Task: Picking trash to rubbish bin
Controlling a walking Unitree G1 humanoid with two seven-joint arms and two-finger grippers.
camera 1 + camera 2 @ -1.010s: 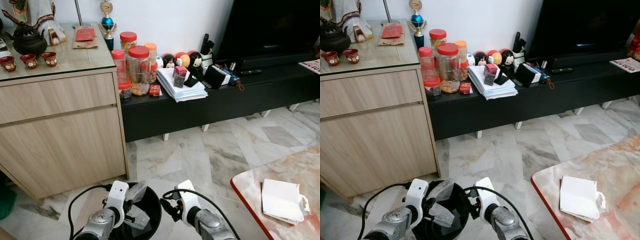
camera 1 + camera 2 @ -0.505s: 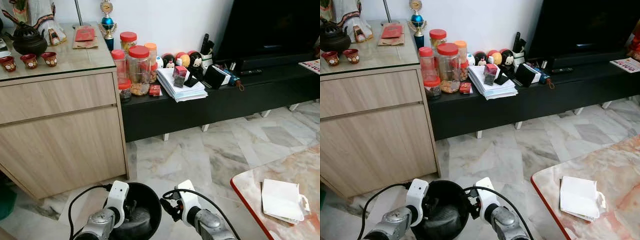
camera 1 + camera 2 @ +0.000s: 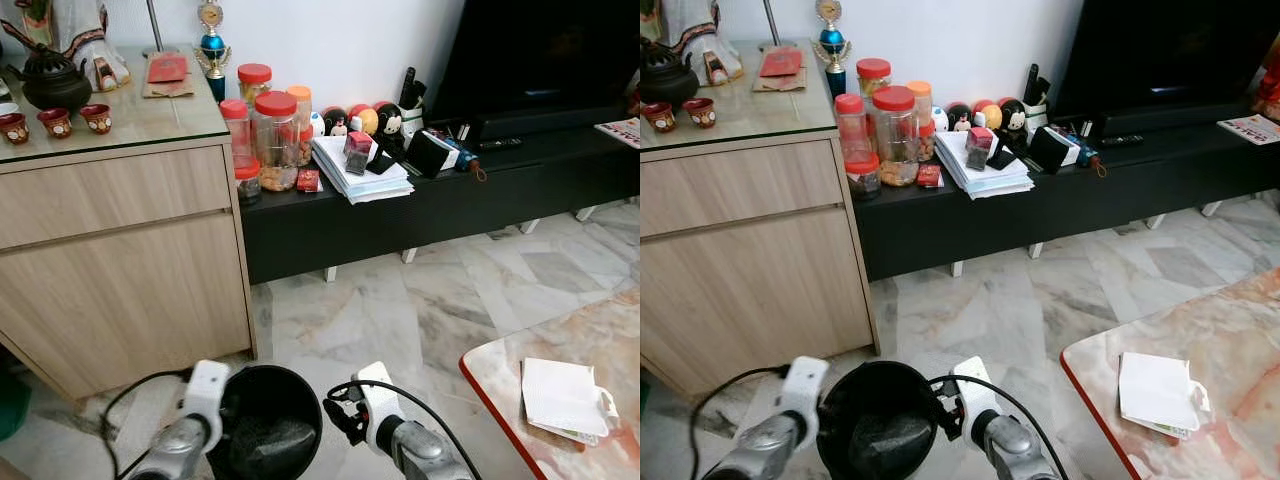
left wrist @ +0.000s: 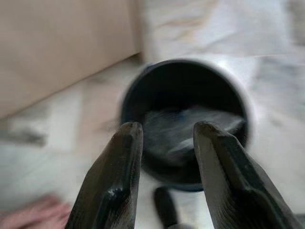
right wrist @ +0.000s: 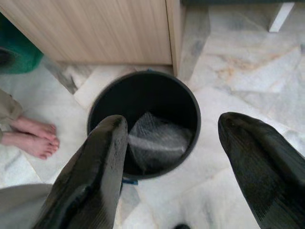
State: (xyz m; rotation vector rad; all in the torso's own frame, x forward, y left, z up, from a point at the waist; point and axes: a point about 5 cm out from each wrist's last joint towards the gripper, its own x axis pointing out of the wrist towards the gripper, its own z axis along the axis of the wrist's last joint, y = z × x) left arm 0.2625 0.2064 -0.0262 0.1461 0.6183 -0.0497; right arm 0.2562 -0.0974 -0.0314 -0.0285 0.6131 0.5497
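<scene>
The left gripper point(image 4: 164, 179) has its two black fingers point(image 4: 112, 186) apart with nothing between them, and it hangs just above and to the left of the black bin point(image 5: 143, 125). The right gripper point(image 5: 169, 183) also has its fingers point(image 5: 88, 181) spread wide and empty, poised just to the right of the bin. In the head views the two silver arms flank the bin, the left arm point(image 3: 185, 435) on one side and the right arm point(image 3: 395, 440) on the other, each trailing a black cable.

The trash point(image 5: 155, 140), a crumpled piece of greyish plastic wrap, lies at the bottom of the bin, clear of both grippers. The bin stands on the marble floor point(image 3: 420, 300) close to the corner of a wooden cabinet point(image 3: 120, 270).

A person's bare feet point(image 5: 33, 136) rest on the floor near the bin, seen in the right wrist view beside something green point(image 5: 21, 50).

On the cabinet top sit a dark teapot point(image 3: 55, 80) and small red cups point(image 3: 55, 120). A low black shelf point(image 3: 420, 205) next to it carries red-lidded jars point(image 3: 275, 140), a stack of papers point(image 3: 360, 175) and small figures point(image 3: 365, 118). To the right, a marble table point(image 3: 590, 345) with a red edge holds a folded white paper point(image 3: 560, 400).
</scene>
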